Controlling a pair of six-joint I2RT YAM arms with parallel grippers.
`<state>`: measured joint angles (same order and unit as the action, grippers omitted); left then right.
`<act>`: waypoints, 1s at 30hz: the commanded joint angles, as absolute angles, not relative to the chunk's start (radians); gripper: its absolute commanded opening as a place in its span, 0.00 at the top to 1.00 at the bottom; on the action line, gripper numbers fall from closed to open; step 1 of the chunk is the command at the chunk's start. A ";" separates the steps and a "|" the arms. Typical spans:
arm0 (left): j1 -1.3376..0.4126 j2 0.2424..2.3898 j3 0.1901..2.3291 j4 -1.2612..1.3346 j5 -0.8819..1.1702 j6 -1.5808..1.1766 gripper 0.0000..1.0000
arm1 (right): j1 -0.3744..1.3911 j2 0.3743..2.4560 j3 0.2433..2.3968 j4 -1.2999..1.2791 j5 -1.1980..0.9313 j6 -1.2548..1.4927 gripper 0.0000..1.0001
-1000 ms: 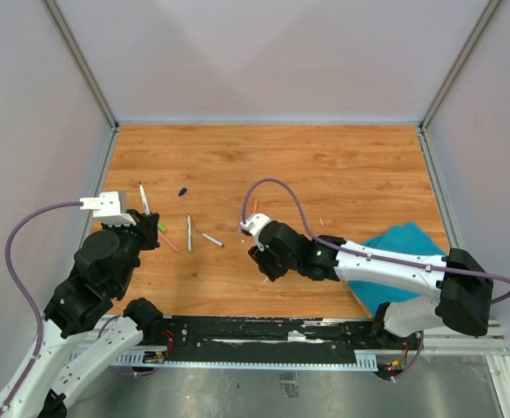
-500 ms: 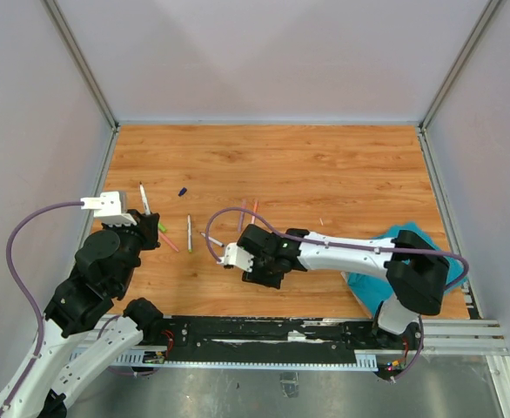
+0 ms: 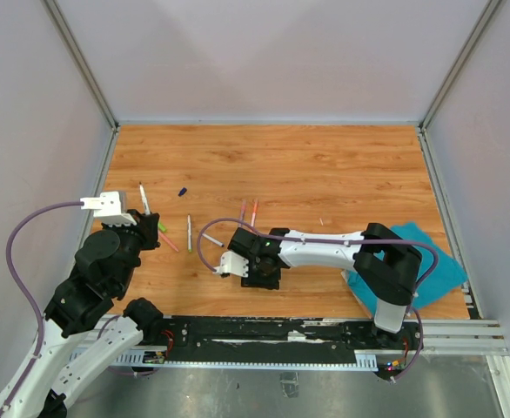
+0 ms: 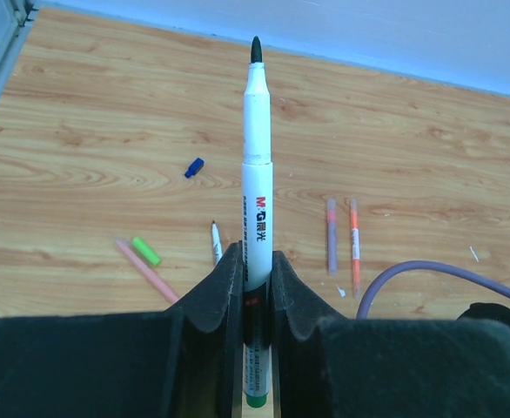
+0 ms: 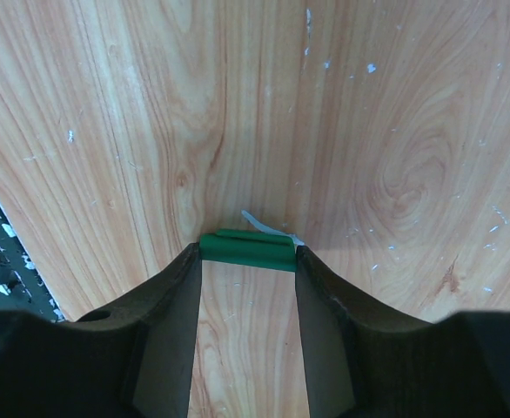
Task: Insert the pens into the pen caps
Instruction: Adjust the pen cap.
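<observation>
Left arm holds still, left gripper [image 4: 255,283] clamping a green-ended pen [image 4: 257,174] upright; right arm reaches low leftward, right gripper [image 5: 246,254] pinching a green cap [image 5: 246,249].

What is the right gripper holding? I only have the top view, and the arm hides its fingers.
Observer: In the right wrist view, the right gripper has a green pen cap clamped crosswise between its fingers.
Operator: And the left one?
Observer: In the left wrist view, the left gripper is shut on an uncapped pen, with the dark tip up and the green end below the fingers.
Operator: Any markings on it?
Observer: There is red and dark lettering on the white barrel, just above the fingers.
</observation>
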<state>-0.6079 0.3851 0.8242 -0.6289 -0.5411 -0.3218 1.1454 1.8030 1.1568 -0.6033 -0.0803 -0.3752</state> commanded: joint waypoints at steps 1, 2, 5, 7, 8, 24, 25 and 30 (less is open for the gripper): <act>-0.597 0.376 0.821 -0.595 -0.555 -0.314 1.00 | 1.152 1.835 1.171 -0.634 -0.095 -0.410 0.63; -0.597 0.376 0.821 -0.595 -0.554 -0.314 1.00 | 1.151 1.841 1.170 -0.634 -0.093 -0.411 0.61; -0.597 0.377 0.822 -0.595 -0.554 -0.314 1.00 | 1.150 1.853 1.171 -0.636 -0.093 -0.411 0.55; -0.598 0.377 0.822 -0.595 -0.556 -0.314 1.00 | 1.149 1.850 1.173 -0.636 -0.094 -0.410 0.50; -0.597 0.376 0.822 -0.596 -0.555 -0.315 1.00 | 1.149 1.844 1.174 -0.637 -0.095 -0.408 0.49; -0.597 0.376 0.821 -0.595 -0.557 -0.315 1.00 | 1.138 1.480 1.026 -0.379 0.232 0.022 0.23; -0.597 0.378 0.821 -0.594 -0.555 -0.314 1.00 | 1.138 1.473 1.029 -0.391 0.285 0.098 0.24; -0.595 0.380 0.821 -0.594 -0.555 -0.314 1.00 | 1.139 1.487 1.110 -0.572 0.476 0.564 0.27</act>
